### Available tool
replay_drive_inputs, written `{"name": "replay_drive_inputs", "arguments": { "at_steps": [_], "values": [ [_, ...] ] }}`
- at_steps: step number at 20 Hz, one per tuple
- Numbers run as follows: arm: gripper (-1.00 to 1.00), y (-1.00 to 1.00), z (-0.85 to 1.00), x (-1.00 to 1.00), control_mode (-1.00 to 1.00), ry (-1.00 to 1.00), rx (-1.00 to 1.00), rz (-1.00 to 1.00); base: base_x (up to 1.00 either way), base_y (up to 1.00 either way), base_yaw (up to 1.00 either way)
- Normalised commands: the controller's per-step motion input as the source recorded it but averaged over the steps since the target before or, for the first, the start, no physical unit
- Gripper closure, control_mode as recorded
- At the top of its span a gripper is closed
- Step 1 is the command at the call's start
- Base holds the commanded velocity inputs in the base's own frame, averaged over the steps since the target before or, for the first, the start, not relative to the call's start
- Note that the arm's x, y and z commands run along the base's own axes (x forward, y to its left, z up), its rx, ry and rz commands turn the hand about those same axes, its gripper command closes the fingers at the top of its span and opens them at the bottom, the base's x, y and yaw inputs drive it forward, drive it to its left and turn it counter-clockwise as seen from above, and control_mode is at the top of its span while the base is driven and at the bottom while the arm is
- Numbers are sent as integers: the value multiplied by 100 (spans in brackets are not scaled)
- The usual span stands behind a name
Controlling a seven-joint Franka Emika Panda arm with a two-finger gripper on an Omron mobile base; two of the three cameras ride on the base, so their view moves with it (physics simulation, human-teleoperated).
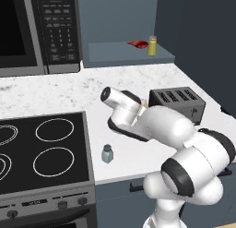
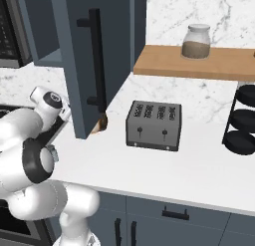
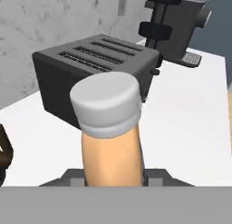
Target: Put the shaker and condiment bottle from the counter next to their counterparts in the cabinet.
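arm: bent low over the counter [image 1: 138, 79], elbow up near the front edge, forearm reaching forward and down toward the toaster [image 1: 177, 102]; in the left base view the wrist hides the hand.
hand: the gripper [image 3: 113, 175] is closed around the bottle [image 3: 111, 128]. the hand view looks along the orange body to the white cap, which stands upright right in front of the camera.
bottle: gripped low on its body, a sliver of orange shows past the wrist in the left base view [image 1: 144, 104]. whether its base touches the counter i cannot tell.
toaster: just beyond the bottle from the hand, dark, four slots on top, standing on the counter.
shaker: [image 1: 107, 153] back toward the arm's base and to the hand's left, upright near the counter's front edge beside the stove [image 1: 44, 148], well apart from the hand.
cabinet: [image 1: 124, 51] up and beyond the hand, across the counter; a yellow-green jar [image 1: 152, 45] stands on its ledge with a flat red item [image 1: 136, 44] just beside it.
stand: a dark stand [image 3: 170, 23] rises past the toaster in the hand view.
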Motion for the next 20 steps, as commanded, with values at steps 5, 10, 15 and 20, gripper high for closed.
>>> {"name": "replay_drive_inputs", "arguments": {
  "at_steps": [5,10,15,20],
  "values": [
    [100,-17,100,-50,-100,-27,0,22,0,0,0],
    [100,-30,86,-73,-100,-21,5,21,0,0,0],
    [100,-11,81,-34,-100,-4,10,19,0,0,0],
    [100,3,73,-23,-100,-4,1,20,0,0,0]
  ]
}}
